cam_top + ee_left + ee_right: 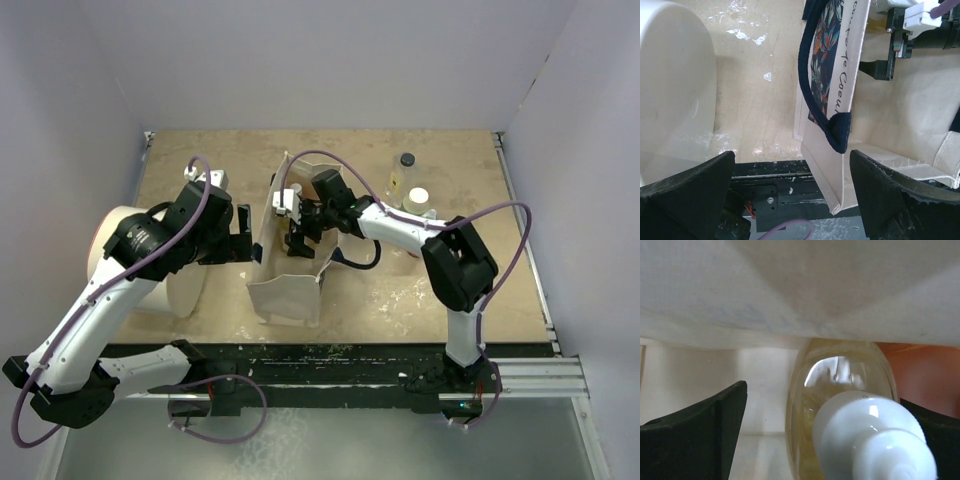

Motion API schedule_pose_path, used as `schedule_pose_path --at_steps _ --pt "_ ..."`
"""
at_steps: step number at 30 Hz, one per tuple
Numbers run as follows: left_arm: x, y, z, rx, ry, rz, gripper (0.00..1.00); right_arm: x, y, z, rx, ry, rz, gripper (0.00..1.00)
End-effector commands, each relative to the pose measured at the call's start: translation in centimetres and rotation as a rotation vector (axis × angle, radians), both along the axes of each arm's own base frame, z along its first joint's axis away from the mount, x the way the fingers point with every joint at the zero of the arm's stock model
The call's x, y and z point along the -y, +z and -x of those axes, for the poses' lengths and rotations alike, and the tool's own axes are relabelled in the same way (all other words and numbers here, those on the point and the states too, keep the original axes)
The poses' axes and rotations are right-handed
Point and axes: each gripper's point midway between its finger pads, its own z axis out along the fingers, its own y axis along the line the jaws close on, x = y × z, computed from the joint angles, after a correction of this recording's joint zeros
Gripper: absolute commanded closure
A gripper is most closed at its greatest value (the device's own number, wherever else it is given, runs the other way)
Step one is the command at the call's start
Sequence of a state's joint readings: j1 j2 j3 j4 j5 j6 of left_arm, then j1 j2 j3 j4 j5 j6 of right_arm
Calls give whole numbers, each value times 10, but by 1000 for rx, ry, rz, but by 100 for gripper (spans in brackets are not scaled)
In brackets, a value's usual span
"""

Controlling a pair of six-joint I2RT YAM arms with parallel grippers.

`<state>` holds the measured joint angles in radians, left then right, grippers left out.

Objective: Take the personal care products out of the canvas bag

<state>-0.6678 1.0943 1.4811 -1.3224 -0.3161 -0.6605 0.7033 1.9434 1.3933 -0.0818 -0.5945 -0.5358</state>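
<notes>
From above, the canvas bag (285, 290) is seen standing open on the tabletop (400, 300), with the left pincer (243, 240) held at its left wall and the right pincer (298, 232) lowered into its mouth. A black-capped bottle (406, 175) and a wide white-capped bottle (417, 200) are set out behind the right arm. In the left wrist view, the left pincer is spread wide with nothing gripped, the bag's wall and black strap (807, 65) lying between its fingers (690, 195). In the right wrist view, the right pincer is parted around a yellowish white-capped bottle (840, 385) inside the bag; contact cannot be told.
</notes>
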Motion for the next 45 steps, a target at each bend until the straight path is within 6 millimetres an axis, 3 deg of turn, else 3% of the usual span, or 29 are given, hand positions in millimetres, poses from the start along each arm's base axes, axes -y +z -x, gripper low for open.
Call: schedule_pose_path --at_steps 1,8,18,25,35,45 --pt "-3 13 -3 41 14 13 1 -21 8 -9 34 0 -55 10" --pt "-3 13 -4 36 21 7 1 -22 12 -13 57 -34 -67 31" --pt "-3 17 -4 51 54 42 1 -29 71 -2 50 -73 -247 79" --pt "4 13 2 40 65 114 1 -25 116 4 56 -133 -376 97" --pt "7 17 13 36 91 209 1 -18 173 12 43 -203 -542 100" --pt "3 21 23 41 131 270 1 -2 237 29 -95 -310 -684 100"
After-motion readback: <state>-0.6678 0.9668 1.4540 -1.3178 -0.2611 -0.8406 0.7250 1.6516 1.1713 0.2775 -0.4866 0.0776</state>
